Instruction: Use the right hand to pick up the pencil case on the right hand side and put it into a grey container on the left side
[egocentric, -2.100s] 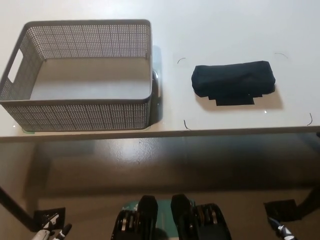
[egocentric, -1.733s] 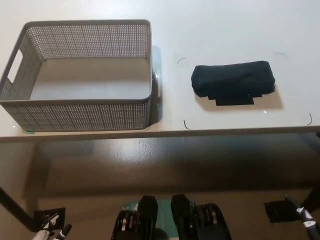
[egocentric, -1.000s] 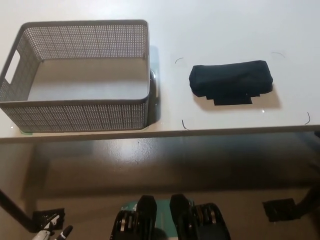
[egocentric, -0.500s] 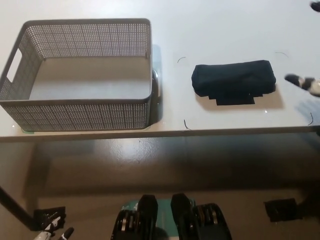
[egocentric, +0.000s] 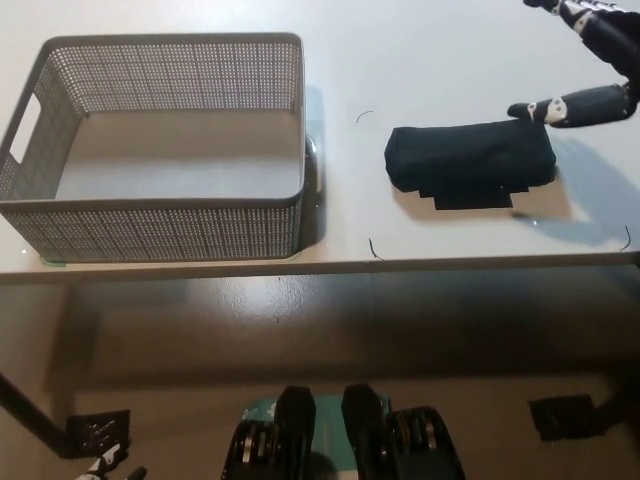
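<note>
Black right hand (egocentric: 590, 60) at upper right edge of view, above pale tabletop (egocentric: 440, 60), fingers spread apart, holding nothing. One fingertip (egocentric: 522, 110) just at upper right corner of dark rectangular fabric pencil case (egocentric: 470, 158); contact cannot be told. Pencil case lies flat on table, just below and left of hand. Grey perforated plastic container (egocentric: 160, 215) well left of hand, apart from pencil case. White left hand (egocentric: 105, 468) barely visible at bottom left edge; finger state cannot be told.
</note>
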